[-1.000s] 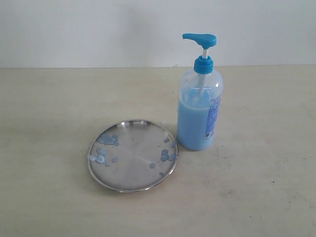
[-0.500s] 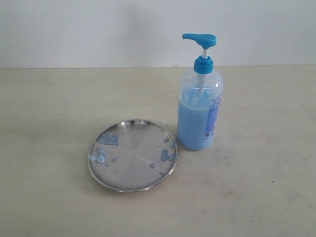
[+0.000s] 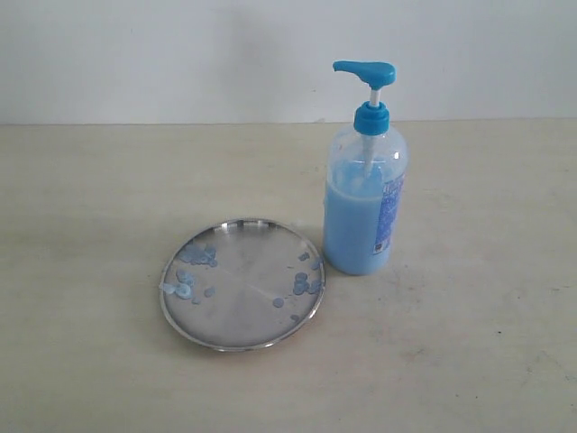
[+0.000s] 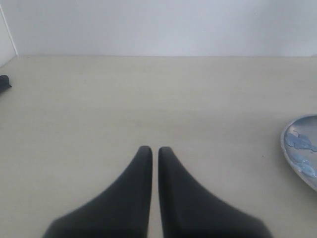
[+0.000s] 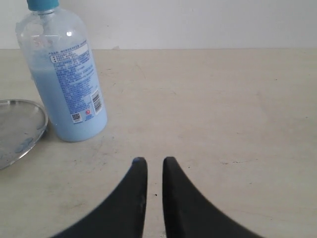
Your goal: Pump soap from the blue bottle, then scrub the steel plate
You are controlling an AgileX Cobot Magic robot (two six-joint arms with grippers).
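Note:
The blue bottle [image 3: 364, 194] stands upright on the table, about half full of light blue soap [image 3: 352, 234], its pump head [image 3: 365, 72] up. Just left of it lies the steel plate [image 3: 242, 282], speckled with blue droplets [image 3: 185, 287]. Neither gripper shows in the exterior view. My left gripper [image 4: 155, 150] is shut with nothing in it, over bare table, the steel plate's edge [image 4: 299, 153] far to one side. My right gripper [image 5: 154, 161] has its jaws close together with a narrow gap, empty, apart from the blue bottle [image 5: 67, 79] and the steel plate [image 5: 17, 130].
A beige table [image 3: 469, 343] meets a white wall [image 3: 180, 54] at the back. A small dark object [image 4: 4, 82] sits at the edge of the left wrist view.

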